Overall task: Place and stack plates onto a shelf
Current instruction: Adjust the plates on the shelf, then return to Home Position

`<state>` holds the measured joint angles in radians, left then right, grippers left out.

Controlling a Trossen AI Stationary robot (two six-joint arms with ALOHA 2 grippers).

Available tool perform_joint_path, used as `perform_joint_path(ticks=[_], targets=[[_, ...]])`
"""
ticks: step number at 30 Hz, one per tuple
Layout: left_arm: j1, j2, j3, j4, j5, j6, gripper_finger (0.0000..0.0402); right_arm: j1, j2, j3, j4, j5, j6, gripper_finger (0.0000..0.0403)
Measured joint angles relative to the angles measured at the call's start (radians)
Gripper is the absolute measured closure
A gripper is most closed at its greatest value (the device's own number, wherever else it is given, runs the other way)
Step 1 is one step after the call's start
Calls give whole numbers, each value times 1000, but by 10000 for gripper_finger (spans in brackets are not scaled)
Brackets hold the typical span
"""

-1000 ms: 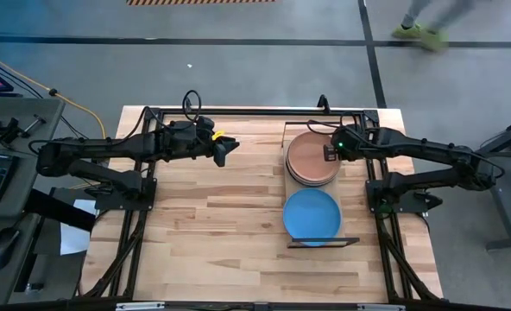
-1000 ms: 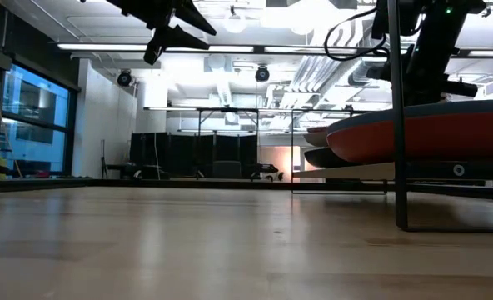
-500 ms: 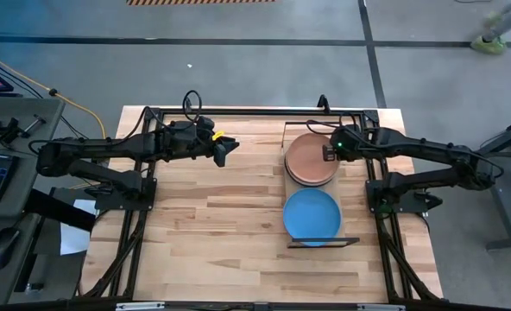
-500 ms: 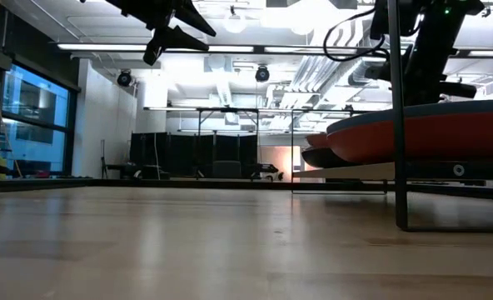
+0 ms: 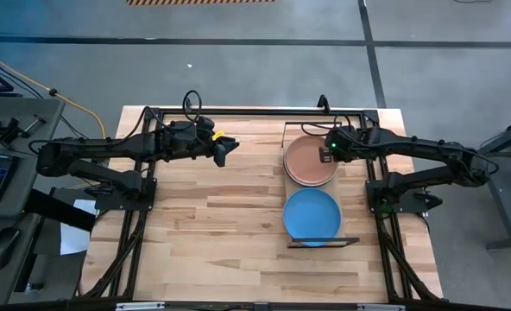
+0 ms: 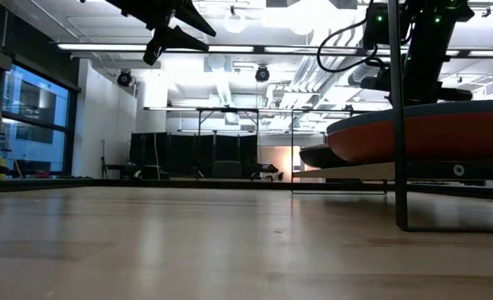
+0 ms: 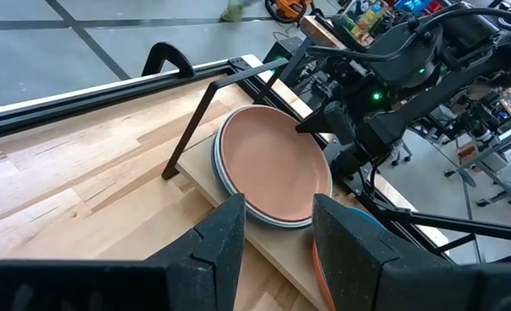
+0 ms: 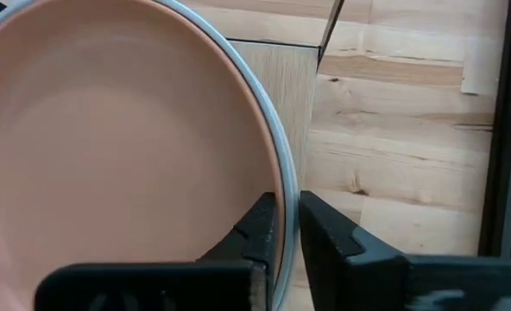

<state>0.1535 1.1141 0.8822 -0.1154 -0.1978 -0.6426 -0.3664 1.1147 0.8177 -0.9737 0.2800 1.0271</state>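
High view shows the right gripper [image 5: 328,153] with jaws nearly closed on the rim of the salmon pink plate [image 5: 311,159] topping a stack on the shelf [image 5: 291,186], beside the bright blue plate [image 5: 312,215], while the left gripper [image 5: 223,152] hovers open over the counter [image 5: 212,225]

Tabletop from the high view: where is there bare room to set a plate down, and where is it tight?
The tabletop is bare left of the shelf, below the left gripper. The shelf is crowded: the salmon plate tops a stack, the right gripper at its rim, and the blue plate fills the near half.
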Motion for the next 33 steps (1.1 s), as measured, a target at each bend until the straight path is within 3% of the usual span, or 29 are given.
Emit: perform_joint_path(ticks=[10,16,23,33], targets=[[0,0,0,0,0,17,275,0,-73,0,-20,1,-69,285],[0,0,0,-3,33,107,275,21,-178,0,-37,-3,-87,277],[-42,0,-1,36,60,234,275,161,-268,0,85,46,-140,277],[-170,0,-202,581,61,171,275,358,-271,0,567,68,-364,277]])
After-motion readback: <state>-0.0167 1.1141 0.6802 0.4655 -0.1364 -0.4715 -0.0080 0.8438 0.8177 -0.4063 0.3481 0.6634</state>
